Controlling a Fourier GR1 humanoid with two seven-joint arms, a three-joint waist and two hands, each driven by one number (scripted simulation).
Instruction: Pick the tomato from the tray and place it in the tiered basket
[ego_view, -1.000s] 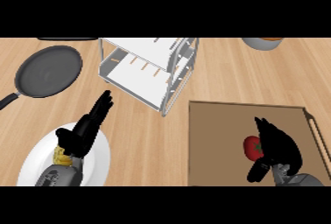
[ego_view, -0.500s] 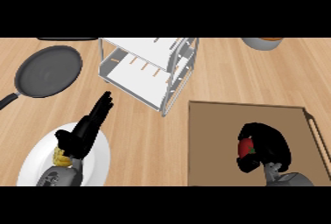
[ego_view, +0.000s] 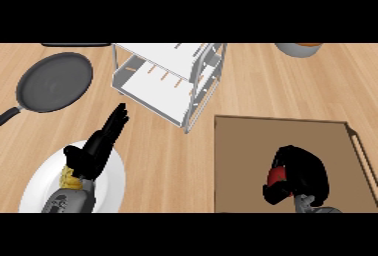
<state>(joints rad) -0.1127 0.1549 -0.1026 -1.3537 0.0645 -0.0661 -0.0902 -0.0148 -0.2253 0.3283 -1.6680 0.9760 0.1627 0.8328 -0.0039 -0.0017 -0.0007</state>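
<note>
Right hand (ego_view: 301, 172) low on the brown tray (ego_view: 244, 165), fingers and thumb curled around the red tomato (ego_view: 277, 175), only a sliver of red showing on the hand's left side. Tomato down inside the tray, near its lower edge, well apart from the tiered basket (ego_view: 171, 80). Whether lifted clear of the tray floor or resting on it: could not tell.

Left hand (ego_view: 94, 150) over the white plate (ego_view: 37, 187) at the lower left, fingers straight and held together, pointing up and to the right toward the basket, thumb out to the left, nothing held. Grey forearm rising from the lower edge across the plate.

Tiered basket of white wire and panels upright at top centre on the wooden counter (ego_view: 280, 85), small slots showing in its inner shelf, its near corner just beside the tray's upper left corner. Dark frying pan (ego_view: 55, 81) to the basket's left, handle running off toward the left edge. Grey pot with orange inside (ego_view: 301, 48) partly cut off at the upper right.
</note>
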